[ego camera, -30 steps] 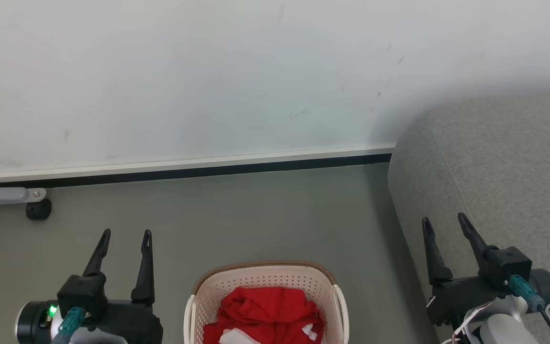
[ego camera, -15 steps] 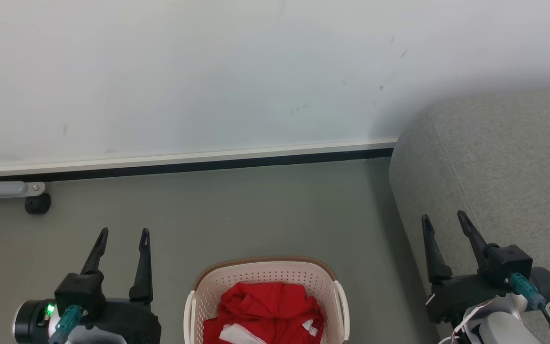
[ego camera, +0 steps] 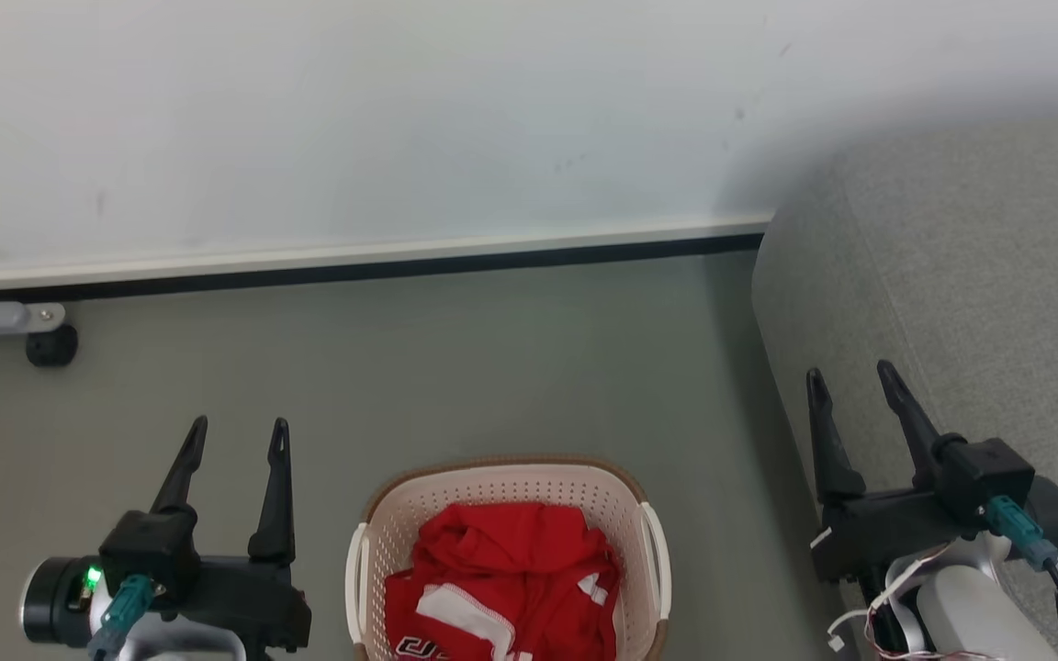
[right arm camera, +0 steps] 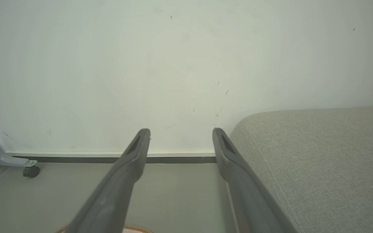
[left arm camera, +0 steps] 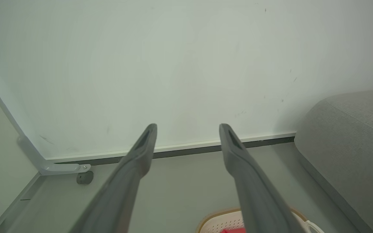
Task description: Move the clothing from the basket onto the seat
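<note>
A crumpled red jersey (ego camera: pixel 506 574) lies heaped inside the white basket (ego camera: pixel 511 470) on the floor (ego camera: pixel 511 349), with the grey seat (ego camera: pixel 979 275) to the basket's right. The left gripper (ego camera: pixel 239 424) hovers left of the basket and the right gripper (ego camera: pixel 850 372) right of it, both with fingers spread and empty. The fabric looks light, soft and limp. A raised fold atop the heap seems the best place to pinch.

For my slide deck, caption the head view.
Open left gripper and right gripper flank the basket of red clothing beside the seat.
</note>
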Controlling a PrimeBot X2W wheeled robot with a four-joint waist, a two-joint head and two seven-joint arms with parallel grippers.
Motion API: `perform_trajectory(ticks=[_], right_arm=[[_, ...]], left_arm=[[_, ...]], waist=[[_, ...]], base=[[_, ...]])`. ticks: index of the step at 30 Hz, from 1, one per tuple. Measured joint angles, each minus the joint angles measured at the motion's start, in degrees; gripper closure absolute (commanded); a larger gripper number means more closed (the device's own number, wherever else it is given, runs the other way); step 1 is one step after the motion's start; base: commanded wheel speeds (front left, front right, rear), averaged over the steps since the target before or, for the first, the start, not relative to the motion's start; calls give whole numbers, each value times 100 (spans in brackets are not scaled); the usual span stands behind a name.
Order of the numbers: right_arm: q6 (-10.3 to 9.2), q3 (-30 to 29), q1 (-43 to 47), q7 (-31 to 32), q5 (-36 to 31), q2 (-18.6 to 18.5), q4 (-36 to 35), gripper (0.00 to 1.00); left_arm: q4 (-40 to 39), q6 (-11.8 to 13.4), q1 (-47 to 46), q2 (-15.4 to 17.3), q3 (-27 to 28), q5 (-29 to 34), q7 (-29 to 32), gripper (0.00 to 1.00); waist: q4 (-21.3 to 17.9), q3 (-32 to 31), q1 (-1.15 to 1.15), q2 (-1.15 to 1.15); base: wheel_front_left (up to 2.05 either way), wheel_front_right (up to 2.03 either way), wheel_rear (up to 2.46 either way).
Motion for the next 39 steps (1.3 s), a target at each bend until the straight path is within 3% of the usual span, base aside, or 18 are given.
perform_trajectory(ticks=[18, 39], right_arm=[[-41, -115, -788, -15, -98, 153, -635, 0], [-66, -27, -1827, -18, -354, 443, -1161, 0]], left_arm=[[-127, -67, -862, -16, -140, 7, 182, 0], [810, -565, -1993, -160, -688, 145, 463, 0]], waist=[[-168, 1250, 1, 0], [-447, 3016, 1, 1]], base=[[0, 0, 0], [0, 0, 0]])
